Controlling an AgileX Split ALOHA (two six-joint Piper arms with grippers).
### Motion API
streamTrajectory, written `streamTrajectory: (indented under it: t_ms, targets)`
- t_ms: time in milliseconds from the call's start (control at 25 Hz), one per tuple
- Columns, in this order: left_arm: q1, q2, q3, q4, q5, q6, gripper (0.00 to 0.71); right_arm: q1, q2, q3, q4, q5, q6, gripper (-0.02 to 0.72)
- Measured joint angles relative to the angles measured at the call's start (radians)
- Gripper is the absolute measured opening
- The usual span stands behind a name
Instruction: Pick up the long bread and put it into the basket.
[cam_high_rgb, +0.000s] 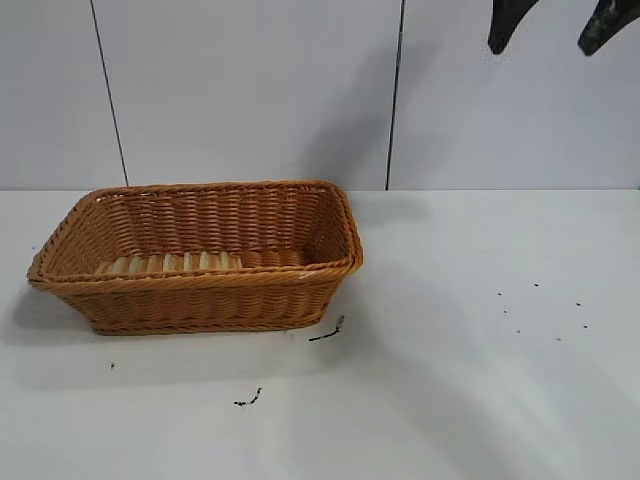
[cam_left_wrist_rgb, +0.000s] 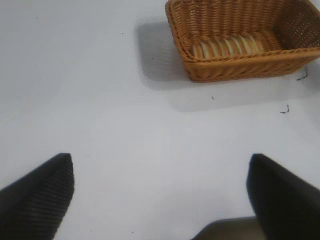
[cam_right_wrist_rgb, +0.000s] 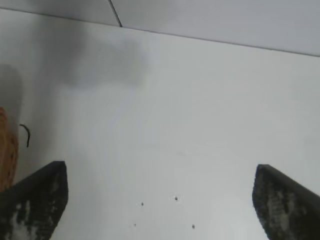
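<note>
Fingers (cam_high_rgb: 505, 25) of your raised right gripper (cam_high_rgb: 555, 28) released, empty; long bread (cam_high_rgb: 168, 264) lies lengthwise inside basket (cam_high_rgb: 200, 300), leftward.

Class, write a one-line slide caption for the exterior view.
Long bread lies inside the wicker basket on the white table; the right hand hangs open above.

Bright, even overhead light washes the white worktop (cam_high_rgb: 480, 400); the basket (cam_high_rgb: 200, 300) casts soft shadows beside and below itself. Both wrist views are soft, pincer tips blurred.
</note>
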Motion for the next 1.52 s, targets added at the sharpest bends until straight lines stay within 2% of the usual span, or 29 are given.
streamTrajectory:
  t_ms: [440, 680, 800, 1520]
  targets:
    - [0.0, 0.0, 0.0, 0.0, 0.0, 0.0, 0.692, 0.0, -0.705, 0.68, 0.0, -0.003, 0.015, 0.689]
    - [0.0, 0.0, 0.0, 0.0, 0.0, 0.0, 0.692, 0.0, -1.048, 0.994, 0.0, -0.152, 0.016, 0.689]
    - [0.0, 0.0, 0.0, 0.0, 0.0, 0.0, 0.692, 0.0, -1.192, 1.092, 0.0, -0.185, 0.016, 0.689]
    - [0.0, 0.0, 0.0, 0.0, 0.0, 0.0, 0.692, 0.0, -1.513, 1.132, -0.002, -0.199, 0.034, 0.689]
